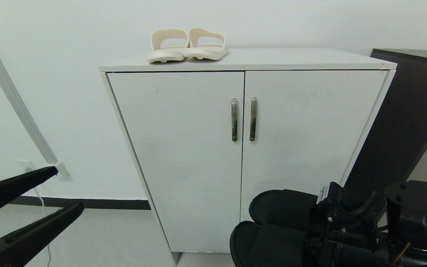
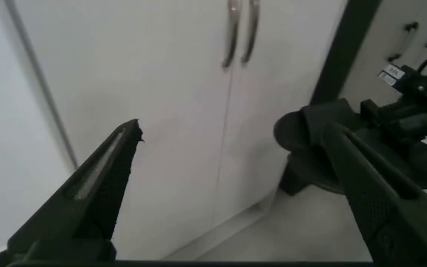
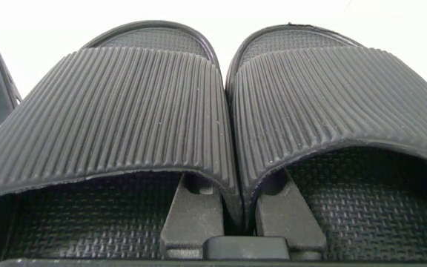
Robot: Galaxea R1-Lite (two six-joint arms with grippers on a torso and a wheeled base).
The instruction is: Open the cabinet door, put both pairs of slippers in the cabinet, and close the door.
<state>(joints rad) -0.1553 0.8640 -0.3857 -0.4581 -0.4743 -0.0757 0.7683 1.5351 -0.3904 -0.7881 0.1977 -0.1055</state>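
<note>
Black ribbed slippers [image 1: 276,211] sit clamped in your right gripper [image 3: 237,219] before the shut white cabinet [image 1: 184,148]; cream slippers [image 1: 187,46] lie on top; left gripper [image 1: 67,188] gapes beside it.

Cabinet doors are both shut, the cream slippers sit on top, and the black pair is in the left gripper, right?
Not quite: the head view shows the black slippers in the right gripper; the left gripper is open and empty. The cabinet doors are shut, and the cream slippers sit on top.

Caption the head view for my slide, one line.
Closed white cabinet with cream slippers on top; right hand holds black slippers low before it, left hand open.
</note>
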